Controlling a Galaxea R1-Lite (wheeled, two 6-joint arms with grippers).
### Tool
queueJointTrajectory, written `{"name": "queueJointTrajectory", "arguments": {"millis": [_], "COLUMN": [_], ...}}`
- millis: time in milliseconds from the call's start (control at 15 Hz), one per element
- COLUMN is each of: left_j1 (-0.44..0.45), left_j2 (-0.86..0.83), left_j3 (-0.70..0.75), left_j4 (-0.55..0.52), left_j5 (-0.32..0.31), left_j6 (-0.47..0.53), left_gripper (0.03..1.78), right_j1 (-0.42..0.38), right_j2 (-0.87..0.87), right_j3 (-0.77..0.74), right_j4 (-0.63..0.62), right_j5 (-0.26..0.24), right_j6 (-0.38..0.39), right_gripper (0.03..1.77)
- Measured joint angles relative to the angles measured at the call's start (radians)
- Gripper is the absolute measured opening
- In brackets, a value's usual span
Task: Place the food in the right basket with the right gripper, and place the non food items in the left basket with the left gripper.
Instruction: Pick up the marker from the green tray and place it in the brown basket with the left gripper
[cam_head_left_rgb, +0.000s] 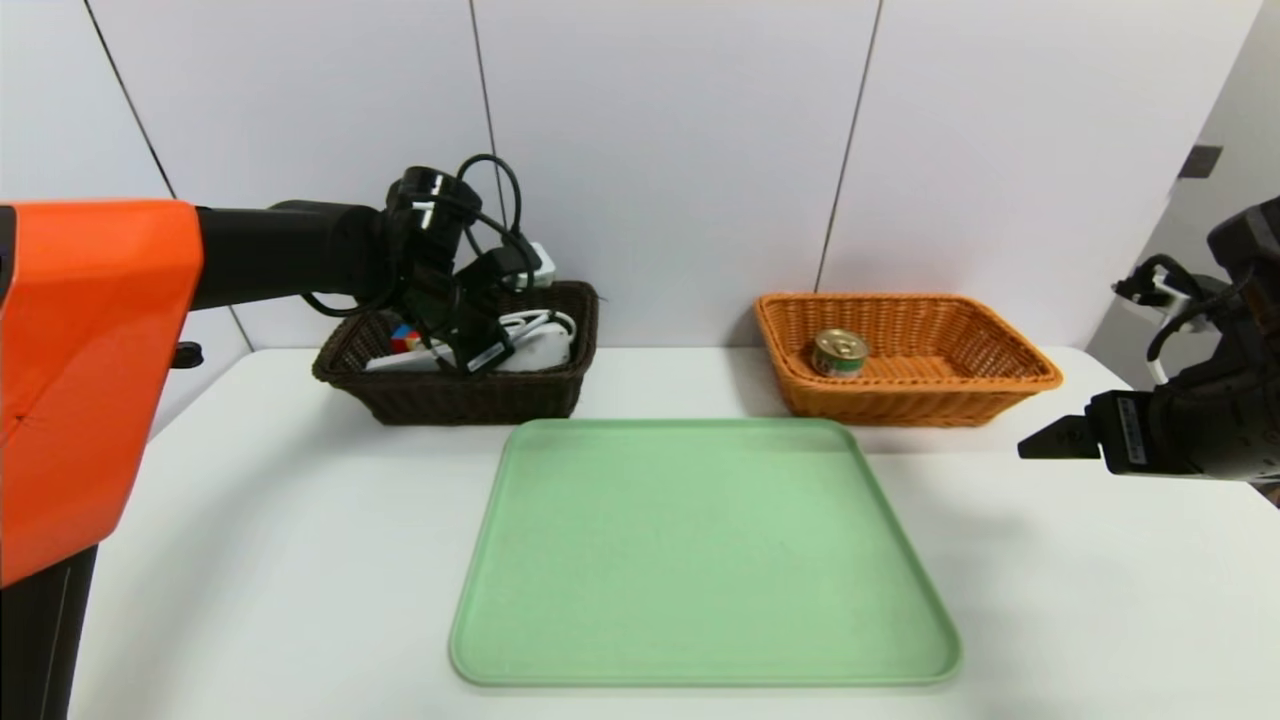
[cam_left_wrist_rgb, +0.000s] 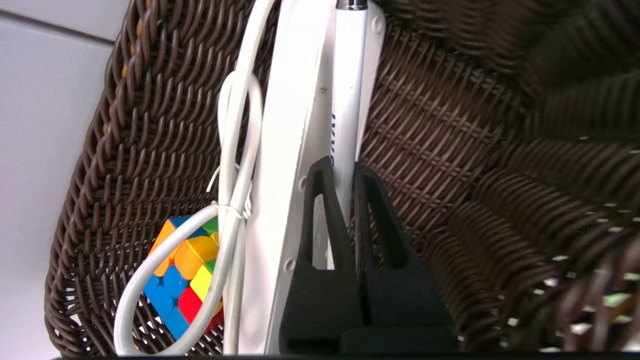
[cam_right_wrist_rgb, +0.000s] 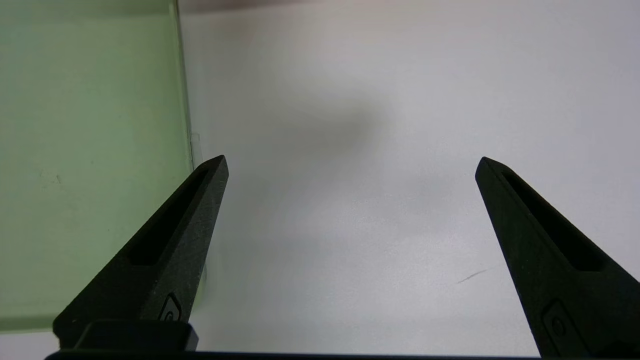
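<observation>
Head view had the left gripper (cam_head_left_rgb: 470, 335) down in the dark basket (cam_head_left_rgb: 455, 395) over the strip (cam_head_left_rgb: 530, 350) and cube (cam_head_left_rgb: 404, 338), the can (cam_head_left_rgb: 839, 353) in the orange basket (cam_head_left_rgb: 905, 385), the green tray (cam_head_left_rgb: 700, 560) bare on the table (cam_head_left_rgb: 250, 560).

Left wrist view showed the fingers (cam_left_wrist_rgb: 327, 220) pinched on the pen (cam_left_wrist_rgb: 347, 100) — it lay against the strip (cam_left_wrist_rgb: 290, 150), cube (cam_left_wrist_rgb: 182, 270) under the cord (cam_left_wrist_rgb: 235, 150).

Right wrist view showed the right gripper (cam_right_wrist_rgb: 350, 165) spread wide and holding nothing — above bare table (cam_right_wrist_rgb: 375, 125) beside the tray (cam_right_wrist_rgb: 90, 125).
</observation>
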Motion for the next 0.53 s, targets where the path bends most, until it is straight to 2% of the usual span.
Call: {"name": "queueJointTrajectory", "arguments": {"millis": [67,133,200,333,533], "left_j1": [0.004,0.007,0.007,0.008,0.008], "left_j2": [0.003,0.005,0.007,0.008,-0.004], "left_j3": [0.000,0.000,0.000,0.000,0.000], "left_j4": [-0.004,-0.011,-0.023,-0.027,-0.024], "left_j5": [0.000,0.000,0.003,0.013,0.019], "left_j6": [0.000,0.000,-0.001,-0.001,-0.004], "left_gripper": [0.06,0.17,0.38,0.67,1.00], "right_j1": [0.000,0.000,0.000,0.001,0.001], "right_j2": [0.001,0.003,0.003,0.004,0.003], "right_j3": [-0.002,-0.003,-0.004,-0.004,-0.004], "right_j4": [0.000,0.000,0.000,0.000,0.000], "right_j5": [0.000,0.000,0.000,0.000,-0.001], "right_j6": [0.000,0.000,0.000,0.000,0.000], "right_gripper": [1.71,1.71,1.71,1.71,1.71]}}
